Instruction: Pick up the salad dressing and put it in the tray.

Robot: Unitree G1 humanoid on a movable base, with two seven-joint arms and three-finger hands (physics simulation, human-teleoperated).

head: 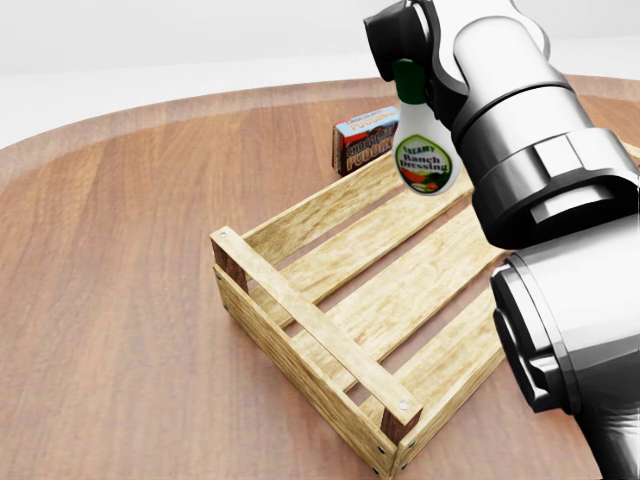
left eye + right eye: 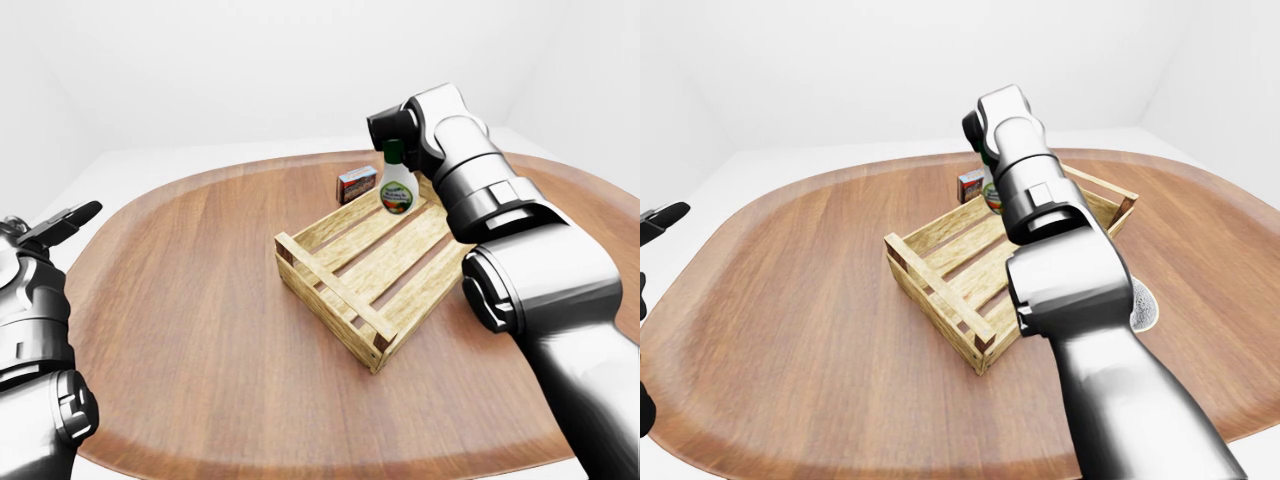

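The salad dressing [image 1: 424,150] is a white squeeze bottle with a green cap and an oval label reading "Creamy Ranch Dressing" over a small picture of vegetables. It hangs nearly upright near the top of the head view, right of centre, its cap clenched in my right hand [image 1: 400,45], dark fingers wrapped round the neck. The bottle's body is in the air over the upper end of the tray [image 1: 300,315], a slatted crate of pale wood with darker corner posts. Just beyond the tray's upper wall stands a chocolate pudding box [image 1: 362,140], partly behind the bottle.

My left hand [image 2: 62,224] shows at the left edge of the left-eye view, fingers stretched out and holding nothing.

Everything sits on a broad round table [image 2: 190,290] of reddish-brown wood with long grain lines. In the right-eye view a patterned bowl [image 2: 1143,305] peeks out beside my forearm. The room around is plain white.
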